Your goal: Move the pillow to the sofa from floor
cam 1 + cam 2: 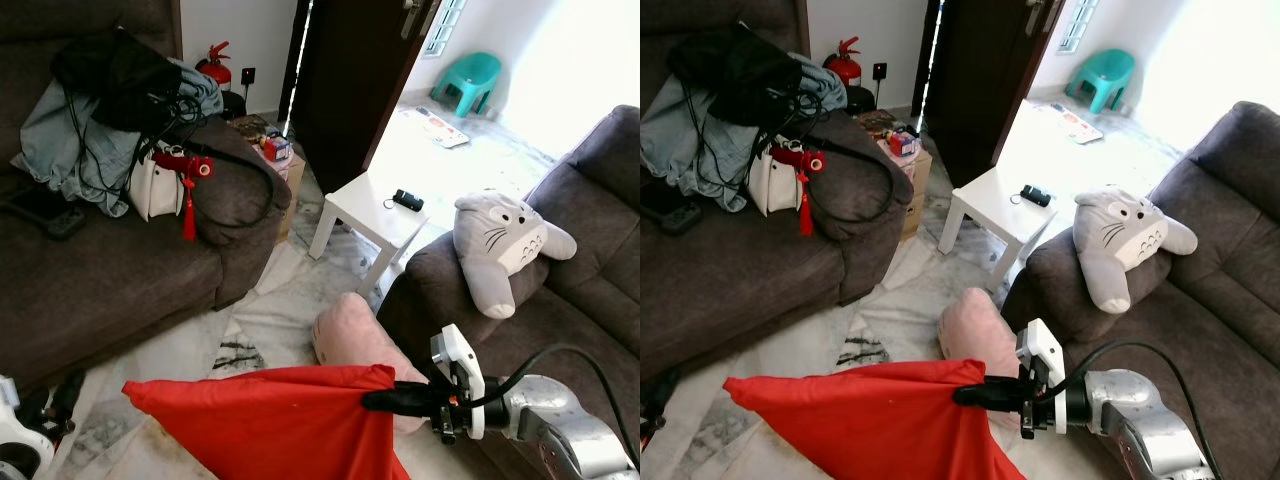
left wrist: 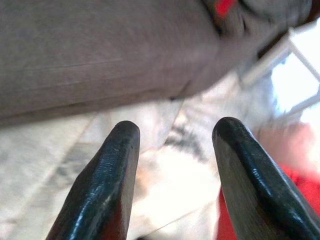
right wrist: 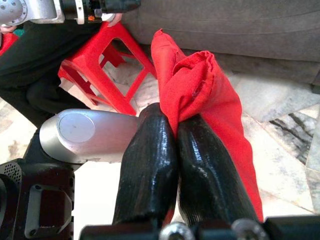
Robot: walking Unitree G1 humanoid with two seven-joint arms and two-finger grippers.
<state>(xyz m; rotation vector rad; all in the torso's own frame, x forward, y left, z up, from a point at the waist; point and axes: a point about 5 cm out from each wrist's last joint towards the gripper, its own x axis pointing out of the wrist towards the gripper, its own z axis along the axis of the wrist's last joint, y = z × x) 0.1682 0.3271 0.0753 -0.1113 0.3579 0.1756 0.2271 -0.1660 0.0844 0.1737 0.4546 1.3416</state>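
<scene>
A red pillow [image 1: 270, 425] hangs low in front of me above the marble floor. My right gripper [image 1: 375, 400] is shut on its right corner, and the cloth bunches between the fingers [image 3: 150, 145] in the right wrist view. A pink pillow [image 1: 350, 340] leans on the floor just behind it, against the arm of the right sofa [image 1: 600, 250]. The left sofa [image 1: 100, 280] runs along my left. My left gripper [image 2: 172, 135] stands open and empty, low over the floor near the left sofa's base.
Clothes, a black bag and a white handbag [image 1: 155, 185] are piled on the left sofa. A grey plush toy [image 1: 500, 245] lies on the right sofa's arm. A white side table [image 1: 375, 210] stands between the sofas. A red stool [image 3: 107, 65] is behind me.
</scene>
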